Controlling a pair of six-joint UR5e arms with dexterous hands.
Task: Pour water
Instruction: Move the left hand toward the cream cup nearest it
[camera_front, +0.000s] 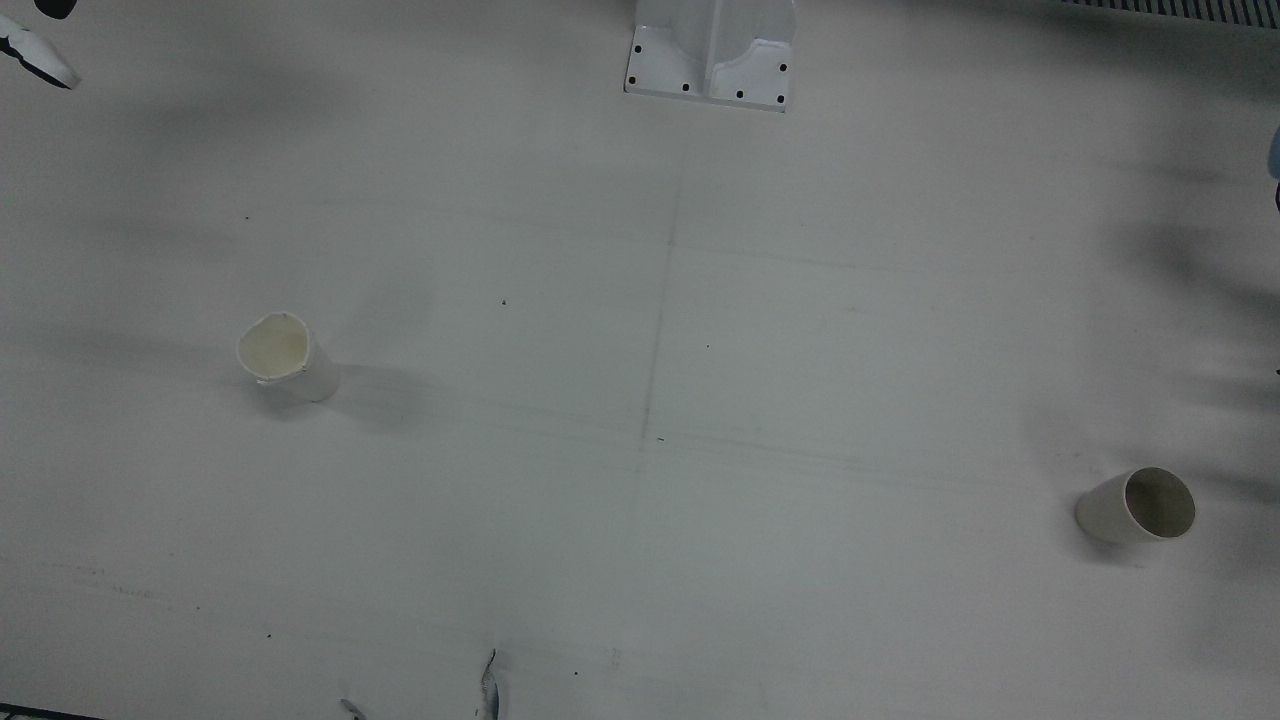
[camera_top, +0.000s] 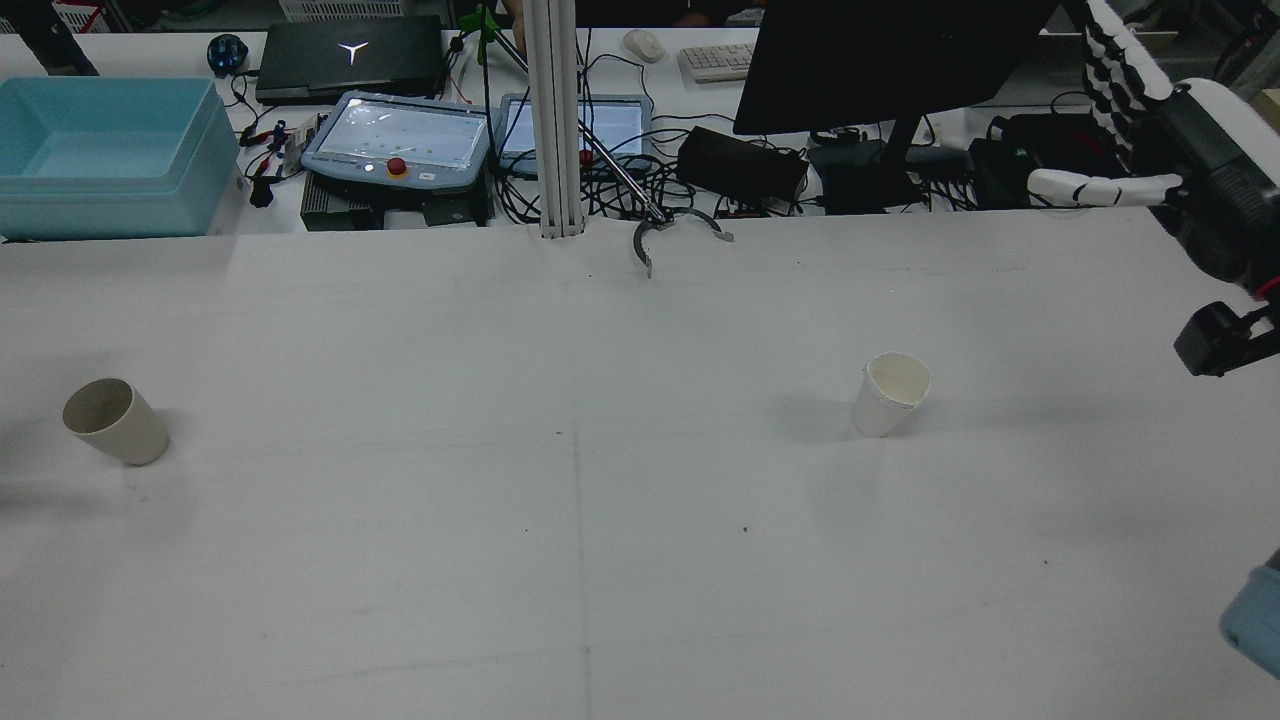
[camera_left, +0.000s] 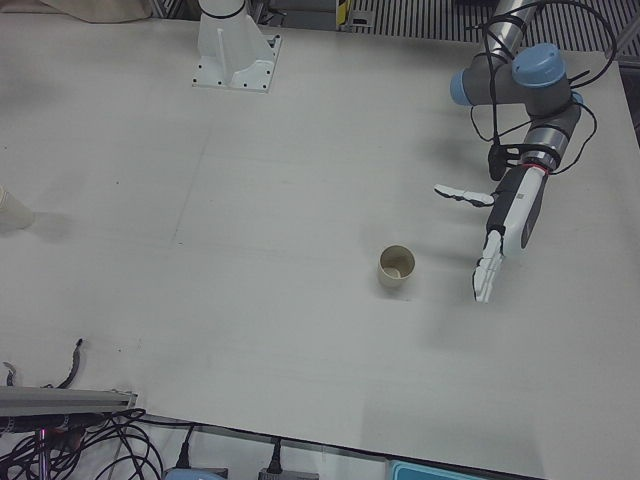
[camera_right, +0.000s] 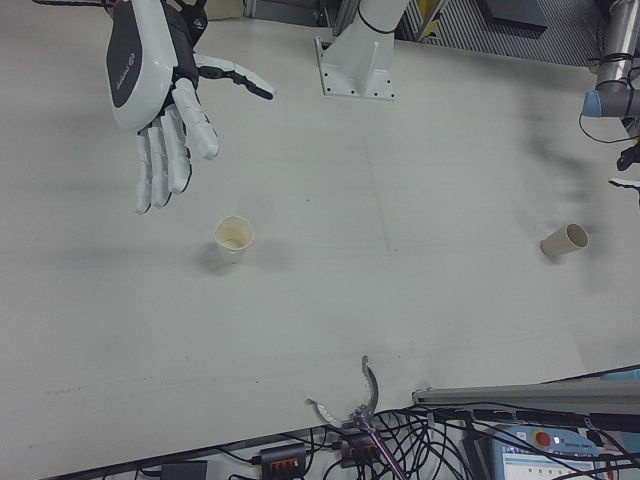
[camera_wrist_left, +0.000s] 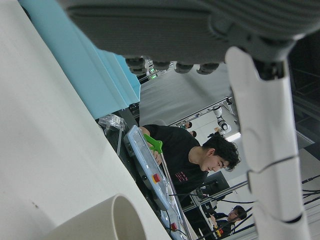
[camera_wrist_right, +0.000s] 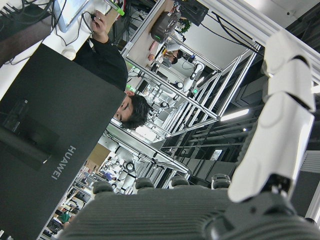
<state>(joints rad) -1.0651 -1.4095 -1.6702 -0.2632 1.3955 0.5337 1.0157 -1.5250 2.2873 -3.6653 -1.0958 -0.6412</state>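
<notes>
- Two paper cups are sitting upright on the white table (camera_front: 640, 560), well apart from each other, one on each arm's half.
- White cup (camera_front: 287, 358) is standing on the right arm's side; its rim is looking dented and out of round, the inside pale yellowish. Cannot tell from any view whether it is holding water.
- Beige cup (camera_front: 1137, 507) is standing on the left arm's side, near the operators' edge. In the left-front view a pale patch is showing at its bottom; cannot tell whether that is liquid.
- Left hand (camera_left: 498, 235) is hanging above the table just beside the beige cup, not touching it. Fingers (camera_left: 488, 270) are stretched straight and pointing about level toward the operators' edge, thumb sticking out sideways — wide, holding nothing.
- Right hand (camera_right: 160, 95) is hovering high over the table, back from the white cup and apart from it. Fingers (camera_right: 168, 155) are spread and extended, thumb out to the side — wide, empty.
- Left hand view is showing the beige cup's rim close below the hand, with a teal bin (camera_top: 105, 155) beyond the table edge.
- Right hand view is pointing off the table toward a black monitor (camera_wrist_right: 45, 135) and a person (camera_wrist_right: 107, 65) at the desk.
- Arm pedestal base plate (camera_front: 712, 55) is sitting at the table's far edge, between the two cups.
</notes>
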